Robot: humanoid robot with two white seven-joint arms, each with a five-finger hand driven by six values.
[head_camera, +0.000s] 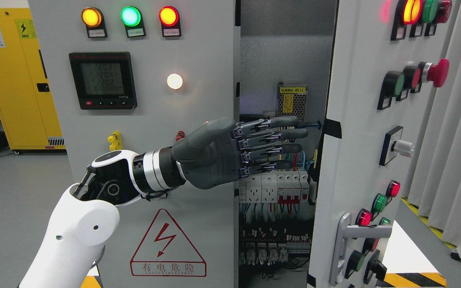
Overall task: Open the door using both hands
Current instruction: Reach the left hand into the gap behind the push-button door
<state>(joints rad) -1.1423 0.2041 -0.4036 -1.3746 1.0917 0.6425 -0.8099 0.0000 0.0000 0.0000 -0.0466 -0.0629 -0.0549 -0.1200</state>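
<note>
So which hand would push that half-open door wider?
The left hand, probably. Its arm enters from the lower left, and its straight fingers already reach into the gap beside the door, which stands ajar. The right hand is out of view.

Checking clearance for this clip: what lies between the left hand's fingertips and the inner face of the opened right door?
In the head view, the left hand reaches into the gap; between its fingertips and the right door lie only coloured wires and the cabinet's back wall.
</note>
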